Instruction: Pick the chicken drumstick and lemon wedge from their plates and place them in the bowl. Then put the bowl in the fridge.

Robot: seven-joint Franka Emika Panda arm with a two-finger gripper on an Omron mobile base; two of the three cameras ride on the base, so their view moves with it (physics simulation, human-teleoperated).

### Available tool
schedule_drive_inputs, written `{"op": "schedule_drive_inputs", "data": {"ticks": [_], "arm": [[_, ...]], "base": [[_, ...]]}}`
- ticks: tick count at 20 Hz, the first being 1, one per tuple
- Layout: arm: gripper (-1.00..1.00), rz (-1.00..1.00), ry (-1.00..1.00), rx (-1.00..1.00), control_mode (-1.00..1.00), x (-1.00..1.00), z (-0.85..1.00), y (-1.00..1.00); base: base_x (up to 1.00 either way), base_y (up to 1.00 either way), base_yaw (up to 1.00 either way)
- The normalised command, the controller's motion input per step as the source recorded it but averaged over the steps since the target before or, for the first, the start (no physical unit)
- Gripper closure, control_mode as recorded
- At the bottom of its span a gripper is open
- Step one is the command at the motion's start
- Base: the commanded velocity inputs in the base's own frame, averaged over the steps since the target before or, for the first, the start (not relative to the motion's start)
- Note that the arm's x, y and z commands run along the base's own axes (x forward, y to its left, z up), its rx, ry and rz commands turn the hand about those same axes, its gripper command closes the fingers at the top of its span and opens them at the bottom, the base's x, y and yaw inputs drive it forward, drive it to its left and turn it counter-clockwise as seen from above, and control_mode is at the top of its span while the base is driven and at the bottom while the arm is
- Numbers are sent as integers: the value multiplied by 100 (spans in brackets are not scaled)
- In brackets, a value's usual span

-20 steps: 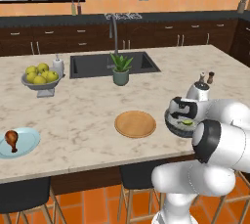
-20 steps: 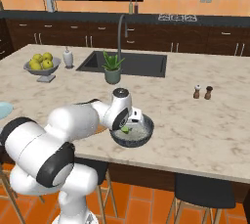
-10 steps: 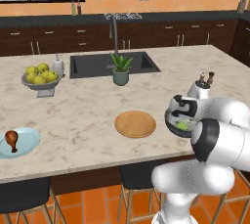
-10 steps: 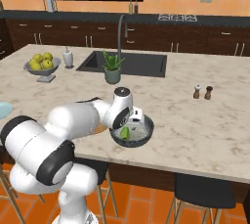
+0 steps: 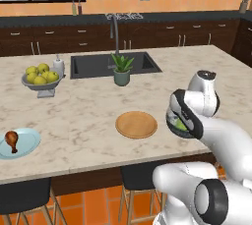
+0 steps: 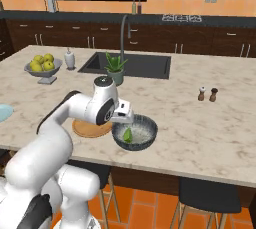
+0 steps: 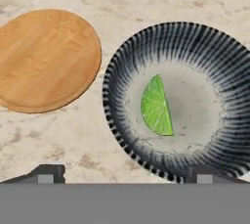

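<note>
Marble island counter (image 5: 88, 116): gripper (image 7: 122, 173) hangs with jaws spread, empty, over the bowl (image 7: 215, 56), where the lemon wedge (image 7: 156, 106) lies. Next target, the drumstick (image 5: 11, 139), sits far to the arm's left on the blue plate (image 5: 29, 143), bone end toward the counter's front edge.

In the hand view the lemon wedge (image 7: 156, 106) lies in the bowl (image 7: 117, 71) at right, the wooden plate (image 7: 46, 59) just beside it at upper left. In the left base view the chicken drumstick (image 5: 11, 139) lies on the other plate (image 5: 29, 145) at the far left edge, well apart from the wooden plate at centre.
</note>
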Motion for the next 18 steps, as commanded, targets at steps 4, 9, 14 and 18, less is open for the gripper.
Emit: {"op": "schedule_drive_inputs", "data": {"ticks": [4,9,14,18], "arm": [[-100,0,2,0,-100,-66,53,57],[-100,-1,1,0,-100,-50,34,24],[-100,-1,0,0,100,-15,5,3],[-100,0,0,0,100,0,0,0]], "base": [[0,0,0],[0,0,0],[-41,38,-4],[-25,100,-5]]}}
